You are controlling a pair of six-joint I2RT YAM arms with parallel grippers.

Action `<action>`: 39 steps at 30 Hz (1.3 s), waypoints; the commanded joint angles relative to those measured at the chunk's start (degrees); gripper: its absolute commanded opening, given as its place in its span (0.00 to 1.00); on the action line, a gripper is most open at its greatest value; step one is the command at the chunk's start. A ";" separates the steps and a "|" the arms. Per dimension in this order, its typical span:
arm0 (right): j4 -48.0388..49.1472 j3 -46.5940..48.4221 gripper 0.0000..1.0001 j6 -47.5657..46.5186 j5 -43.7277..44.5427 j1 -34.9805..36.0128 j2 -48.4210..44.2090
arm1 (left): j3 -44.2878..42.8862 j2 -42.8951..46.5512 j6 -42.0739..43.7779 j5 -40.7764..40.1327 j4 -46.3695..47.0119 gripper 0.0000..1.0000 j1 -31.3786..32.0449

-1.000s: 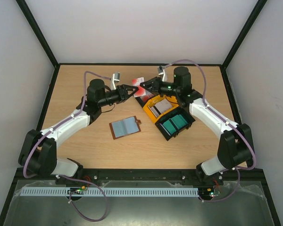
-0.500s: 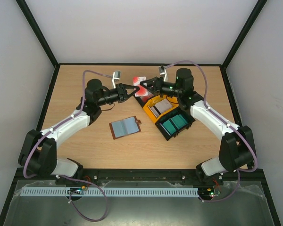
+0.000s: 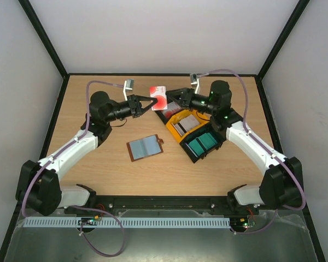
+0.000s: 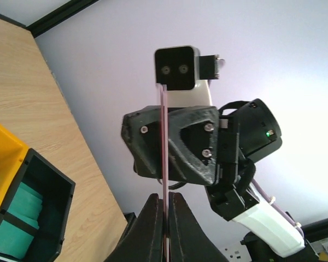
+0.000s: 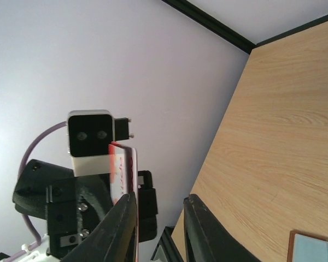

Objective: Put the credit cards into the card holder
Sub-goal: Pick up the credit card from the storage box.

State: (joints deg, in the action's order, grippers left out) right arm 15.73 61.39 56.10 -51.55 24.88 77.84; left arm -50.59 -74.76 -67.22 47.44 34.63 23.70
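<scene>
the left claw point(image 3: 148, 102) is clenched on a red-and-white card point(image 3: 159, 96), held off the counter point(image 3: 208, 174) at upper centre of the top view. in the left wrist view the card shows edge-on as a thin line. the right claw point(image 3: 169, 99) faces it with its fingers spread and released, just beside the card. the card holder point(image 3: 145, 147) lies open at centre, brown-edged, grey-blue inside. teal cards point(image 3: 202, 143) and grey-white cards point(image 3: 186, 124) sit in the black-and-yellow tray point(image 3: 172, 127) to its right.
</scene>
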 commanded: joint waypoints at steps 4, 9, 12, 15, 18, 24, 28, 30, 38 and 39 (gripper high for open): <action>0.70 -0.73 0.20 -1.55 0.56 0.16 -0.77 | 0.07 2.41 -1.54 2.76 3.23 0.02 -0.32; 0.24 -0.24 0.20 -2.46 -1.16 0.16 -0.87 | -0.34 2.25 -1.51 3.31 3.78 0.02 -0.32; -0.07 0.19 0.22 -2.56 -3.22 0.25 -0.15 | -0.75 2.09 -1.55 4.10 4.30 0.02 -0.32; -0.04 0.50 0.23 -2.43 -5.34 0.87 0.61 | -1.45 1.65 -1.99 5.38 5.06 0.02 -0.32; 2.05 0.22 0.25 -1.09 -7.45 1.87 0.88 | -2.15 1.43 -2.83 5.56 5.33 0.02 -0.32; 10.33 -1.27 0.24 5.36 -10.80 3.79 0.79 | -3.46 0.18 -4.61 4.63 3.56 0.02 -0.31; 19.07 -2.84 0.15 12.16 -10.84 4.18 -0.13 | -3.55 -0.48 -5.80 3.93 2.78 0.03 -0.46; 19.30 -2.53 0.03 13.48 -9.40 4.21 -0.83 | -3.53 -0.46 -5.12 3.22 0.96 0.05 -0.77; 13.12 -0.19 0.02 12.75 -0.96 2.42 -3.49 | 0.15 1.03 -3.48 2.44 -2.77 0.09 -4.42; 13.18 -0.19 0.02 13.32 -0.31 1.98 -3.80 | 0.92 1.42 -3.91 2.74 -1.84 0.09 -4.94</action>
State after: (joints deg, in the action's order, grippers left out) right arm 26.76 59.09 67.55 -54.65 27.79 77.89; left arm -52.34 -74.32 -71.09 50.98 34.30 21.21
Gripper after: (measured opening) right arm 0.022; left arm 0.091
